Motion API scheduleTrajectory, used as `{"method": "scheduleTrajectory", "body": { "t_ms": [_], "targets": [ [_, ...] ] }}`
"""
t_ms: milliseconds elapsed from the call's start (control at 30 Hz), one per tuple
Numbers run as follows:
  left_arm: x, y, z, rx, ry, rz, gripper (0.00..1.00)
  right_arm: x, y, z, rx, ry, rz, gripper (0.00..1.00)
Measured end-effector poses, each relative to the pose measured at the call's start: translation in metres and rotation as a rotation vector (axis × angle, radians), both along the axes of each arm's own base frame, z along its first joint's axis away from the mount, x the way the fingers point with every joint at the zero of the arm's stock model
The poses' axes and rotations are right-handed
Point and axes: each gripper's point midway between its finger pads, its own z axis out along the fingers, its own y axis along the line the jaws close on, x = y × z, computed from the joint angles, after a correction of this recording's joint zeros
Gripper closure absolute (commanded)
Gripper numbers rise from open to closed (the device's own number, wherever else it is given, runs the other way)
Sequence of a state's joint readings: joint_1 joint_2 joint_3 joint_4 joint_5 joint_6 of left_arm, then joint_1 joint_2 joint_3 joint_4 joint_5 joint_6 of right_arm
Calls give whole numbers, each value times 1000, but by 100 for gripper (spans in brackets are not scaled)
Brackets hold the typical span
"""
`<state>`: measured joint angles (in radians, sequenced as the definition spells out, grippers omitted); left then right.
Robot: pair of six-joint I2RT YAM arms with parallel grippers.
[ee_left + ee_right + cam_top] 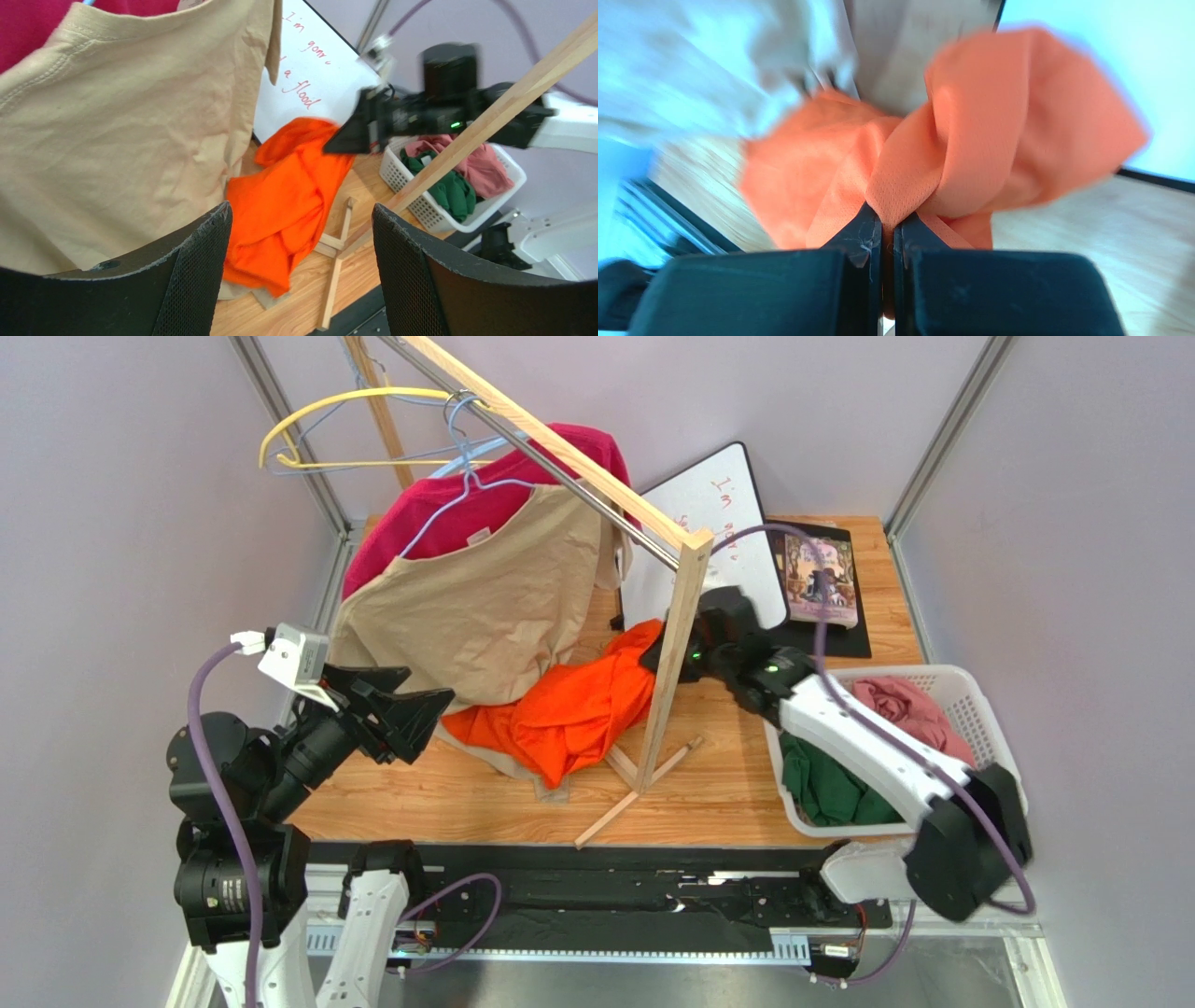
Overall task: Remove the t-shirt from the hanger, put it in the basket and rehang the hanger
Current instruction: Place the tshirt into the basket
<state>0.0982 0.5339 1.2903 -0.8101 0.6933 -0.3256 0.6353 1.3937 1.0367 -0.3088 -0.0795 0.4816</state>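
An orange t-shirt lies crumpled on the table by the rack's post. My right gripper is shut on a fold at its upper right edge; the right wrist view shows the orange cloth pinched between the jaws. A beige t-shirt hangs on a light blue hanger on the rail, with a red shirt behind it. My left gripper is open in front of the beige shirt, holding nothing; its wrist view shows the beige cloth just above its open fingers.
A wooden rack with a rail and post stands mid-table, its feet splayed on the wood. An empty yellow hanger hangs at the far end. A white basket of clothes is right; a whiteboard and book lie behind.
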Motion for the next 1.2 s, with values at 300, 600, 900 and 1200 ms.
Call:
{"method": "scheduleTrajectory", "body": {
  "t_ms": [300, 600, 900, 1200],
  "targets": [
    [1, 3, -3, 13, -8, 18, 23, 7, -119, 182, 203, -327, -302, 100],
    [5, 2, 0, 12, -33, 8, 22, -51, -202, 361, 214, -691, -542, 100],
    [6, -2, -2, 15, -38, -21, 23, -77, -273, 425, 59, -862, -838, 100],
    [8, -5, -3, 38, -23, -53, 23, -85, -312, 328, -277, -673, -955, 100]
  ]
}}
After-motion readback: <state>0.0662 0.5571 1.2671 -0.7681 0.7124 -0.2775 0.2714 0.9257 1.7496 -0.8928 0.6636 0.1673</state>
